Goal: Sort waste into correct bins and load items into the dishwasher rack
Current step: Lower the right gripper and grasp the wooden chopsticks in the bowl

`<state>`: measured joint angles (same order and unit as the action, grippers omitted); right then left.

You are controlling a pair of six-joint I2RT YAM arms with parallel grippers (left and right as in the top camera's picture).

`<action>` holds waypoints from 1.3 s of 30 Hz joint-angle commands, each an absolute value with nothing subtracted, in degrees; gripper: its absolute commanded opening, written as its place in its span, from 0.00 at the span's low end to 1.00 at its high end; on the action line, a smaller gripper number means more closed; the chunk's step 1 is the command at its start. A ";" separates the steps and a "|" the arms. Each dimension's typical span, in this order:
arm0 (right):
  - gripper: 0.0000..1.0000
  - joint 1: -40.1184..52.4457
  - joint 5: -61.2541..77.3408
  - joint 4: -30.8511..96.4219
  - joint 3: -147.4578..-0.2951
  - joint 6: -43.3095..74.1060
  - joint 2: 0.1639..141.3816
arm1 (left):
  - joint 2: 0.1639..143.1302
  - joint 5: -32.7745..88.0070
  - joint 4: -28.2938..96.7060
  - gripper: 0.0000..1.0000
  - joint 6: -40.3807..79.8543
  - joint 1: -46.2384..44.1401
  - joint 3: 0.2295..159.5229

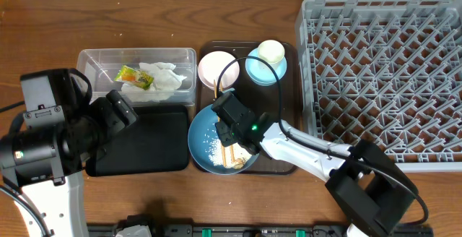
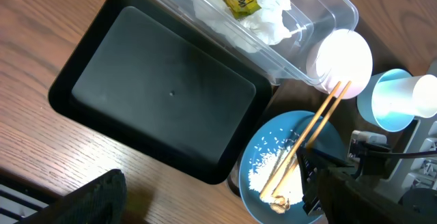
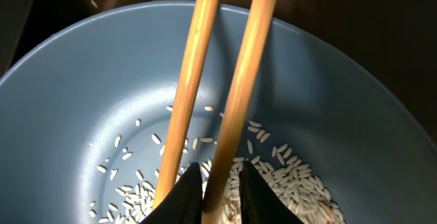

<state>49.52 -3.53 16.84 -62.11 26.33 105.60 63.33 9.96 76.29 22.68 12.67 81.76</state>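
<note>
Two wooden chopsticks (image 3: 198,60) lie in the dark-blue dish (image 1: 202,139) over loose rice (image 3: 293,176), their far ends leaning on the white bowl (image 1: 216,69). My right gripper (image 3: 222,183) is down in the dish, narrowly open, its fingers on either side of the right-hand chopstick; the other stick lies outside the left finger. My left gripper (image 1: 123,110) hovers open and empty over the black tray (image 1: 144,143); both fingers show in its wrist view. The napkin (image 1: 162,78) and the wrapper (image 1: 133,76) lie in the clear tub (image 1: 94,60).
A light-blue bowl (image 1: 256,71) holding a tipped white cup (image 1: 271,51) sits on the brown tray (image 1: 289,92) behind the dish. The grey rack (image 1: 382,78) fills the right side of the table. My right arm reaches in from the front right.
</note>
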 commanded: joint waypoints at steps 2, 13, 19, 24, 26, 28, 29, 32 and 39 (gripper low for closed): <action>0.17 49.98 -4.69 16.69 -62.87 26.13 106.06 | 63.61 9.43 76.44 0.91 22.79 12.95 82.74; 0.21 50.65 -5.37 16.08 -62.85 26.11 106.08 | 63.61 9.43 76.44 0.91 22.79 12.95 82.74; 0.19 50.68 -5.78 15.75 -62.81 26.13 106.08 | 63.61 9.43 76.42 0.91 22.79 12.95 82.74; 0.17 50.68 -5.78 15.64 -62.76 26.13 106.08 | 63.61 9.43 76.44 0.91 22.79 12.95 82.74; 0.17 50.68 -5.80 15.59 -62.65 26.15 106.10 | 63.59 9.43 76.44 0.91 22.79 12.95 82.74; 0.17 50.68 -5.80 15.53 -62.57 26.15 106.10 | 63.61 9.43 76.44 0.91 22.79 12.95 82.74; 0.17 50.72 -5.80 15.49 -62.52 26.33 106.10 | 63.61 9.43 76.42 0.91 22.79 12.95 82.74; 0.17 50.76 -5.80 15.35 -62.46 26.33 106.10 | 63.61 9.43 76.44 0.91 22.79 12.95 82.74; 0.18 51.09 -5.80 14.13 -62.43 26.33 107.20 | 63.61 9.43 76.44 0.91 22.79 12.95 82.74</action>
<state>49.63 -4.75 14.59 -62.11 26.33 105.69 63.33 9.96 76.29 22.68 12.67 81.76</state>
